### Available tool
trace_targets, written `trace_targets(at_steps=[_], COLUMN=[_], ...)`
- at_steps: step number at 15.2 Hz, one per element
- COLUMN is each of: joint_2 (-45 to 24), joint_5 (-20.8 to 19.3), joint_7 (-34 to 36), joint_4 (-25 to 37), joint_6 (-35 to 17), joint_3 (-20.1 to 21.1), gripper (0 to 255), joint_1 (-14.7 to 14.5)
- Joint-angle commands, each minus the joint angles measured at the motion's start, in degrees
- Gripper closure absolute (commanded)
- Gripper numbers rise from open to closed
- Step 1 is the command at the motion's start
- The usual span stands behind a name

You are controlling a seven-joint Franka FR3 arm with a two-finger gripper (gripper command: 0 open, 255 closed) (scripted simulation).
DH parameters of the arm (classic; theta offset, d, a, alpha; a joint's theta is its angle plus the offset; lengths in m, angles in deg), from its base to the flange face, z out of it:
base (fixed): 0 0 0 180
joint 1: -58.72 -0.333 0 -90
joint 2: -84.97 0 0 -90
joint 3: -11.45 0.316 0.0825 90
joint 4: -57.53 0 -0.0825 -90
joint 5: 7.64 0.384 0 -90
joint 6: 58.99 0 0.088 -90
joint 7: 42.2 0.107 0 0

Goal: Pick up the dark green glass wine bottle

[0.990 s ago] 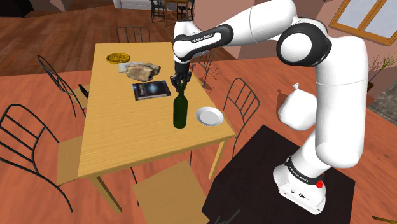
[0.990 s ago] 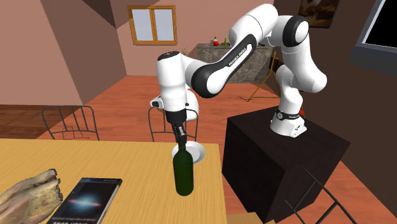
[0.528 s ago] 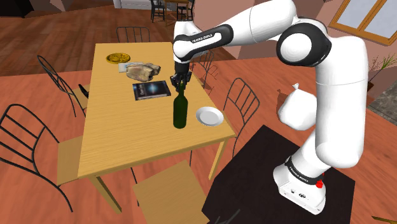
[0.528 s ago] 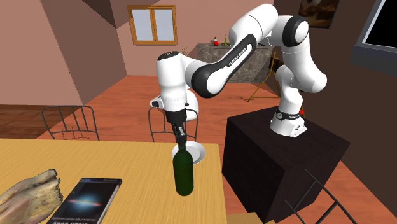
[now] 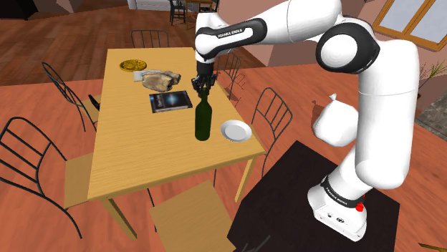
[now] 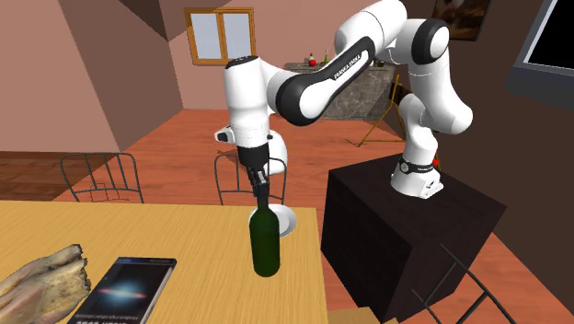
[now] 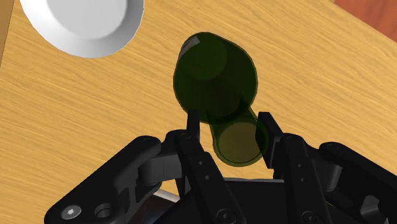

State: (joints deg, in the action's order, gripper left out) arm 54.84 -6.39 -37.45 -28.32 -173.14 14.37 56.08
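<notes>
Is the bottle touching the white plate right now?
Apart. The wrist view shows a strip of bare table between the bottle and the plate.

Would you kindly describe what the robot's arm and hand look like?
The arm is made of rounded white links with dark joints, and one dark band carries white FRANKA EMIKA lettering. Its white base bears a small red dot. The hand is all black, with two slim fingers and visible screw heads.
</notes>
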Motion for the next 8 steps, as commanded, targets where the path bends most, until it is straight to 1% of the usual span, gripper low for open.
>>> trace_targets(at_steps=[1,8], joint_2=[0.5,1.7], joint_5=[0.0,0.0], joint_7=[0.0,0.1], joint_4=[0.8,3.7], joint_6=[1.3,5.4], joint_3=[0.0,0.0], gripper=[255,255], joint_1=[0.1,0.1])
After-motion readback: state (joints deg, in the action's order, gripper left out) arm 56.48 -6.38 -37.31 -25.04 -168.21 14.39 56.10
